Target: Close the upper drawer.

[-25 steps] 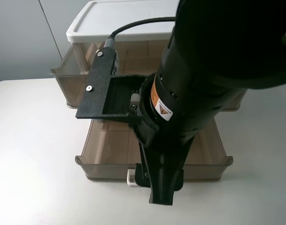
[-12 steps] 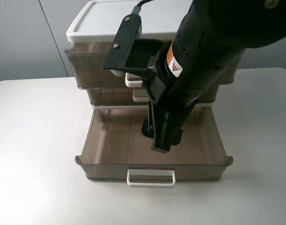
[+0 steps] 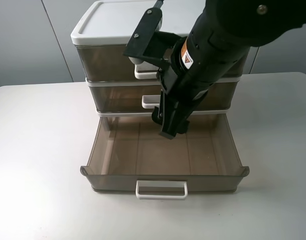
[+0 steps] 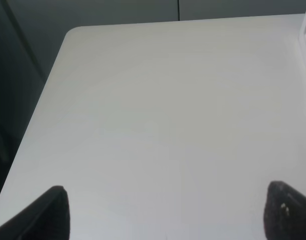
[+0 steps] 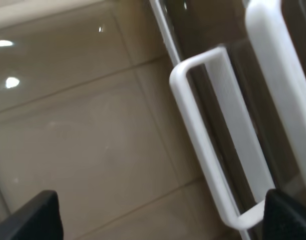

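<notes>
The upper drawer (image 3: pixel 105 62) is smoky-brown and sits pushed in, flush under the white lid (image 3: pixel 112 20). Its white loop handle (image 3: pixel 142 75) is partly hidden by my right arm; in the right wrist view it is the wide white bar at the edge (image 5: pixel 278 85). My right gripper (image 3: pixel 172 127) points down over the pulled-out lowest drawer, just in front of the cabinet, touching nothing. It is open, with its fingertips (image 5: pixel 40 215) wide apart and nothing between them. My left gripper (image 4: pixel 168 215) is open over bare table, out of the exterior view.
The middle drawer (image 3: pixel 112 97) is shut, with a smaller white handle (image 5: pixel 208 145). The lowest drawer (image 3: pixel 97 150) stands pulled far out toward the front, its thin handle (image 3: pixel 161 190) well back from the table's (image 3: pixel 37 150) front edge. The table's left edge (image 4: pixel 47 90) shows.
The upper drawer went from pulled out to pushed fully in. My right arm swung back from over the lowest drawer's front to the cabinet's face.
</notes>
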Controlling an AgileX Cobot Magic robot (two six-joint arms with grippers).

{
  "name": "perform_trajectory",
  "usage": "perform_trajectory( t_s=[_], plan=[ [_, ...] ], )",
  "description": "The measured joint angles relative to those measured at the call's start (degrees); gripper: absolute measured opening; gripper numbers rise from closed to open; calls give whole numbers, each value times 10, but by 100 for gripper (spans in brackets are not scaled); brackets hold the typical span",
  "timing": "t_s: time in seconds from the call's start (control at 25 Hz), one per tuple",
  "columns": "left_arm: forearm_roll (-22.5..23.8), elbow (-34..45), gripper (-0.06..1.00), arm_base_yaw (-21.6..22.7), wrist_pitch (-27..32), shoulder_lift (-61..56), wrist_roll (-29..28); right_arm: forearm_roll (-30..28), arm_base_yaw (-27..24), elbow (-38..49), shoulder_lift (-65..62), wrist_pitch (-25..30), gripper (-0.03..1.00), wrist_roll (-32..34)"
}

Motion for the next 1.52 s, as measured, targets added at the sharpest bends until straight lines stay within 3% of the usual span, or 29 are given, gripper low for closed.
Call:
perform_trajectory(
  t_s=[0.2,0.48,0.64,0.8,1.16,1.32,1.52],
  plan=[
    [0,0,74,0,0,0,0,16,0,-3,0,8,61,0],
    [0,0,74,0,0,0,0,120,40,-53,-38,130,61,-13],
    [0,0,74,0,0,0,0,173,32,-61,-100,206,61,-6],
    [0,0,74,0,0,0,0,179,-68,-61,-160,243,61,8],
    [0,0,74,0,0,0,0,135,-437,-3,-291,252,61,8],
    [0,0,74,0,0,0,0,137,-524,49,-378,223,61,8],
    [0,0,74,0,0,0,0,133,-548,147,-523,201,61,31]
  ],
)
